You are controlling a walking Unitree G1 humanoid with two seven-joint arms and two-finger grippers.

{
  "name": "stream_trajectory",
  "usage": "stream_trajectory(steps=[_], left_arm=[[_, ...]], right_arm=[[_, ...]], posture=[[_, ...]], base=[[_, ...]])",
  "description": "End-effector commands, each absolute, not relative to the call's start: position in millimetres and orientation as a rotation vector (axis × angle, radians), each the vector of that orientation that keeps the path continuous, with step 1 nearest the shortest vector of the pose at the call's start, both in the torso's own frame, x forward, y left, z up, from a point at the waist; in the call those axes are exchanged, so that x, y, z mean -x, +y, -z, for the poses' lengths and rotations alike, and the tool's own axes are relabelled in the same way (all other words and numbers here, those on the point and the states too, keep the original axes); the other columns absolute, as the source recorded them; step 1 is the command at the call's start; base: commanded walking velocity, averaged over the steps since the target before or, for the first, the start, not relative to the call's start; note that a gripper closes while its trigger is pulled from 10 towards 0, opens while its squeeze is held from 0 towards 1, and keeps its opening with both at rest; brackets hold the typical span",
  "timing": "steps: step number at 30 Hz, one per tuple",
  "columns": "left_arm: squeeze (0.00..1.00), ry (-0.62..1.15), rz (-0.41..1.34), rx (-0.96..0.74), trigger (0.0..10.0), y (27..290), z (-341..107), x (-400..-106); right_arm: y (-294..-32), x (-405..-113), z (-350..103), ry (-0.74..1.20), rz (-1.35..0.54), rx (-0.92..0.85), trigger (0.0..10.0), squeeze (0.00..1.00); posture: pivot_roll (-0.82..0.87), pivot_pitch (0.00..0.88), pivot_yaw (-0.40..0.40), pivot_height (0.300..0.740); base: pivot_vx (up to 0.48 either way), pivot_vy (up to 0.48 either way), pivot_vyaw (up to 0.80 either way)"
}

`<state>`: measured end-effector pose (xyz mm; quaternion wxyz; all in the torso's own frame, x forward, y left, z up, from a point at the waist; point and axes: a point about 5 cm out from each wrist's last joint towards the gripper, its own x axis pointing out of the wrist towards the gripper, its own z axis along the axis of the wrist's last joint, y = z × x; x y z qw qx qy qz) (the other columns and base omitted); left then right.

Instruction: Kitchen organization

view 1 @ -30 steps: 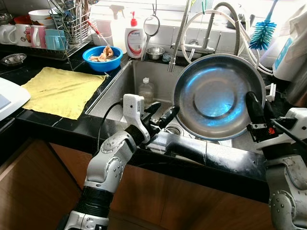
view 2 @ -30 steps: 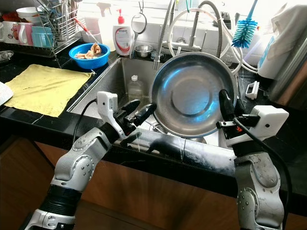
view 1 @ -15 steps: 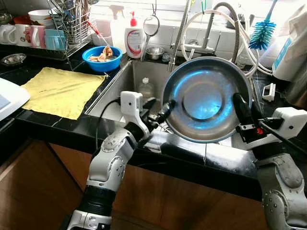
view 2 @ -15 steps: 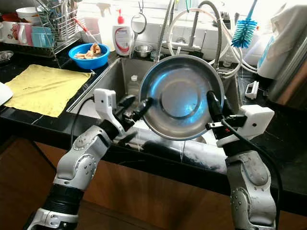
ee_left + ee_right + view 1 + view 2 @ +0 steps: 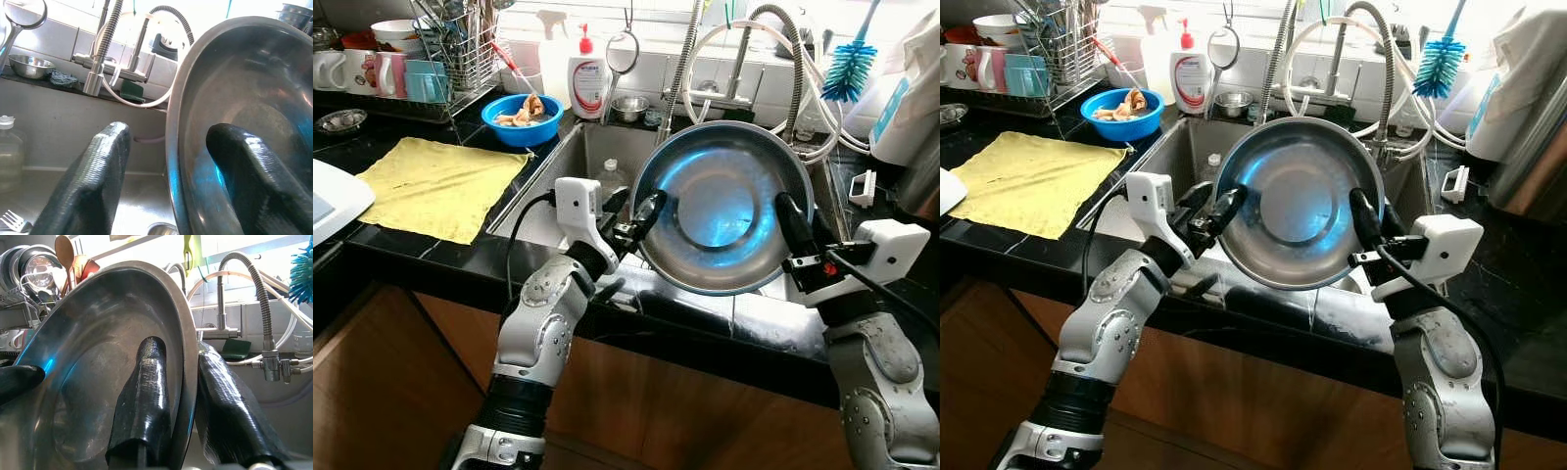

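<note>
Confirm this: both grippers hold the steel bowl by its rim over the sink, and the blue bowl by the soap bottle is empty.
Not quite. The blue bowl is not empty: the left eye view shows pale scraps in it. Nor do both grippers hold the steel bowl: the left gripper's fingers are open around its rim, and only the right gripper pinches it by its rim over the sink, and the blue bowl stands by the soap bottle.

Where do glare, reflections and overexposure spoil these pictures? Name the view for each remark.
Left eye view: window backlight washes out the wall behind the faucet; a blue sheen reflects in the steel bowl. Left wrist view: sky behind the faucet is blown white. Right wrist view: likewise overexposed above.
</note>
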<state>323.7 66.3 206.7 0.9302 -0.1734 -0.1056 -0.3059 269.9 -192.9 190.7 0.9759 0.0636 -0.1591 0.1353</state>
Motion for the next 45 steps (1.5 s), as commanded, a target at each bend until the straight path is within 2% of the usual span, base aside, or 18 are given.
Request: stream_trajectory(steps=[1,33,34,35,36,45], left_arm=[[0.0,-0.215,0.617,0.341,0.0,67.1,-205.0,-323.6],[0.0,-0.229,0.619,0.339,0.0,69.3,-207.1,-323.3],[0.0,-0.23,0.617,0.338,0.0,69.8,-207.4,-323.6],[0.0,-0.23,0.617,0.338,0.0,69.8,-207.4,-323.6],[0.0,-0.23,0.616,0.338,0.0,70.0,-207.7,-323.8],[0.0,-0.23,0.603,0.337,0.0,71.5,-206.3,-324.3]], right_arm=[[-189.8,-270.2,-198.1,-0.349,-0.287,-0.117,10.0,0.0],[-190.6,-275.5,-193.6,-0.327,-0.258,-0.107,10.0,0.0],[-190.8,-275.6,-193.6,-0.326,-0.257,-0.111,10.0,0.5],[-190.8,-275.6,-193.6,-0.326,-0.257,-0.111,10.0,0.5],[-190.9,-275.7,-193.5,-0.326,-0.258,-0.115,10.0,1.0],[-187.4,-274.8,-197.0,-0.352,-0.292,-0.144,10.0,1.0]], posture=[[0.02,0.0,-0.021,0.74],[0.03,0.0,-0.021,0.74],[0.03,0.0,-0.021,0.74],[0.03,0.0,-0.021,0.74],[0.03,0.0,-0.021,0.74],[0.03,0.0,-0.023,0.74]], base=[[0.0,0.0,0.0],[0.0,0.0,0.0],[0.0,0.0,0.0],[0.0,0.0,0.0],[0.0,0.0,0.0],[0.0,0.0,0.0]])
